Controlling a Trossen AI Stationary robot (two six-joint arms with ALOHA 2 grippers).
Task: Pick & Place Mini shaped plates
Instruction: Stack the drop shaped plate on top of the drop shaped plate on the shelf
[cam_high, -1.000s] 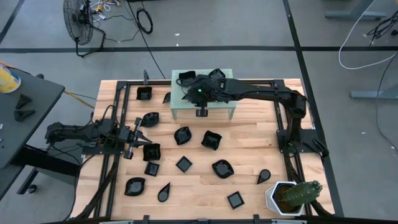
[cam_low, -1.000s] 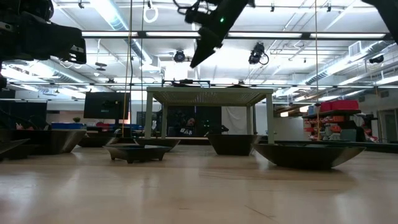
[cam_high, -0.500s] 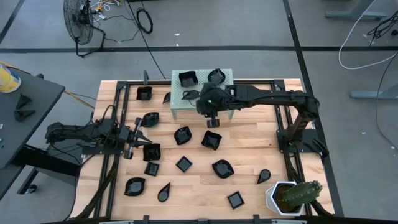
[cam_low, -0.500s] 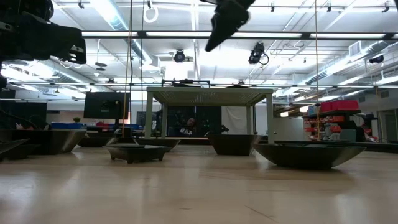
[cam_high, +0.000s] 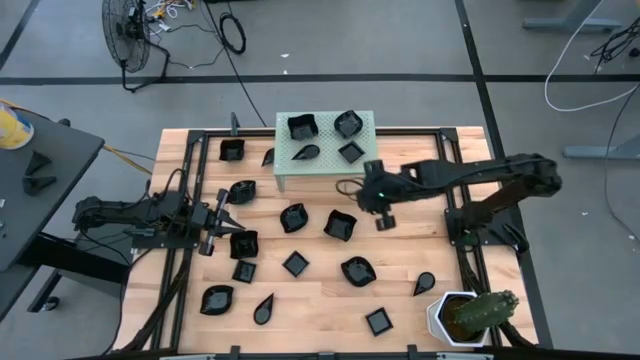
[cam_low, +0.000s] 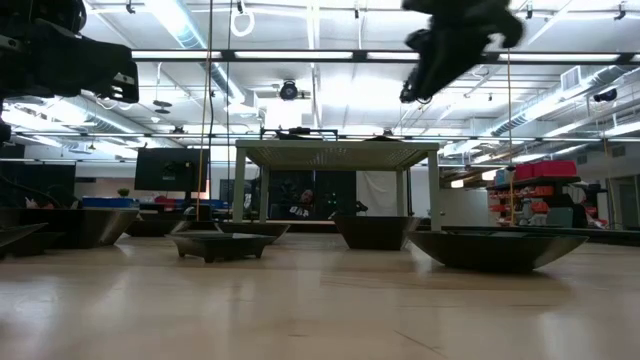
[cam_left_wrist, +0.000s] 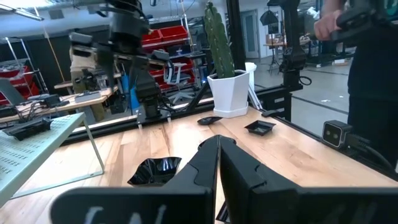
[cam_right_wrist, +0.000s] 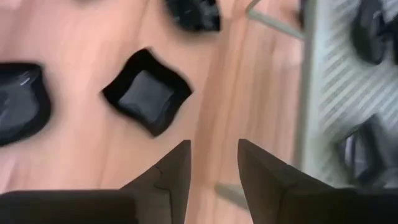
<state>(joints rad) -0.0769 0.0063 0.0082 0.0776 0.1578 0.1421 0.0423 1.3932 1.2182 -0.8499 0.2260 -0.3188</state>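
Just off the stand's (cam_high: 325, 150) front right corner, my right gripper (cam_high: 381, 221) hangs above the surface (cam_high: 400, 275) with its fingers spread and nothing between them, a wavy square plate (cam_high: 340, 224) lying beside it. Four plates (cam_high: 302, 127) sit on top of the stand, and the others are scattered over the surface in front of it and to its left. Well to the stand's front left, my left gripper (cam_high: 226, 218) hangs still well above the surface with its fingers pressed together, empty.
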